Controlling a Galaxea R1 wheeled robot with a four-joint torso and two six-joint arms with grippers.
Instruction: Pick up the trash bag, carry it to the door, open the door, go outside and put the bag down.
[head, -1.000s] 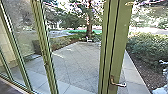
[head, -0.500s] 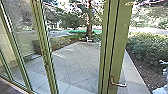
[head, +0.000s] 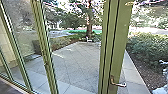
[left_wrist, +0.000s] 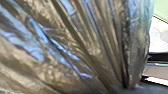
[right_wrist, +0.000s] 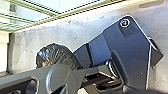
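Observation:
Glass doors with green frames stand before me in the head view, and a metal lever handle (head: 118, 84) sits low on the wide green post (head: 119, 45). I cannot tell whether that door is ajar. The dark, shiny trash bag (left_wrist: 62, 45) looms close in the left wrist view, its folds drawn together at my left gripper (left_wrist: 125, 87), which is shut on it. From the right wrist camera the black bag (right_wrist: 56, 53) appears rounded, beside the robot's own arm and base and above the grey floor.
Beyond the glass lies a paved yard (head: 72, 60) with a tree trunk (head: 89, 22) at its far end. Bushes (head: 147, 47) line the path's right side. A green-framed glass wall (right_wrist: 50, 12) borders the floor (right_wrist: 27, 47) near the base.

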